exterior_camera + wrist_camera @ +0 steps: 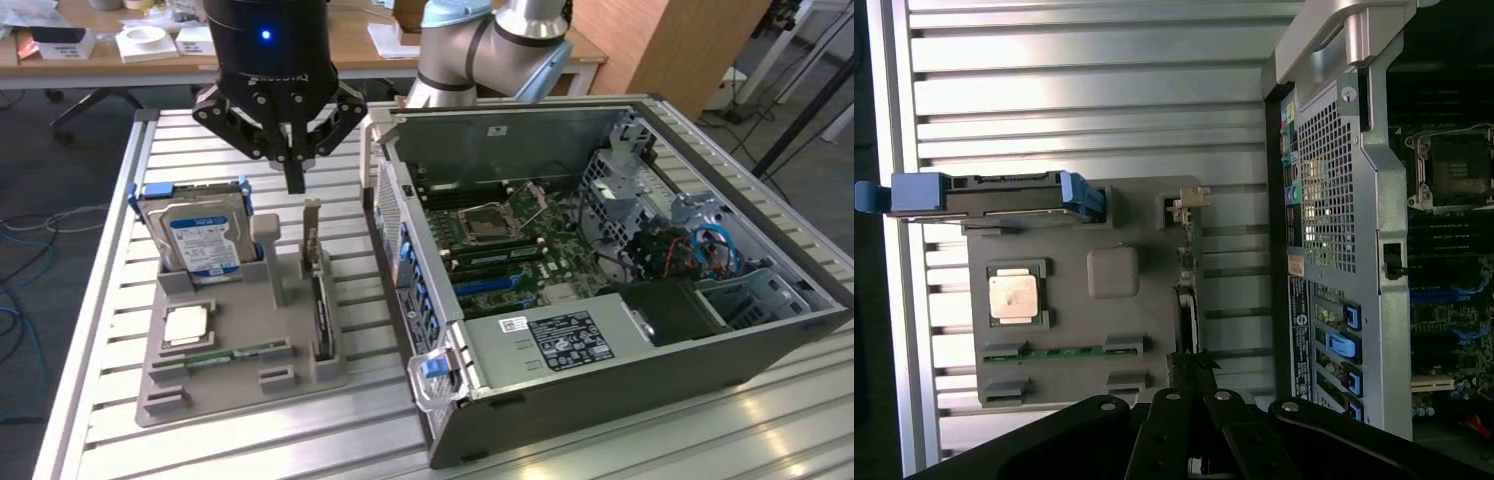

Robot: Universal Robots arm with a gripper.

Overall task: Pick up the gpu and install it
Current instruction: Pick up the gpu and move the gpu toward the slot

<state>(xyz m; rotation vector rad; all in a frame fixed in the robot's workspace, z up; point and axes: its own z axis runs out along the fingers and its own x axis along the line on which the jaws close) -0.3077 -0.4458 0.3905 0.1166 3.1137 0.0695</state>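
Clenched, empty black end effector (pixel 294 178) hovers over the thin dark gpu card (pixel 318 300), unpicked in its grey plastic tray (pixel 220 390); installation remains.

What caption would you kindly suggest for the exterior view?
Shut gripper hovers above the gpu standing in a grey holder beside the open case.

Glossy black gripper (pixel 294 183) with blue indicator light (pixel 264 35), perhaps faint lettering; silver arm (pixel 521 40), pale-blue joint caps.

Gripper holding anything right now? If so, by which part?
Nothing held. The gripper is shut and empty above the thin dark circuit-board card with silver end bracket, which stands in its grey holder.
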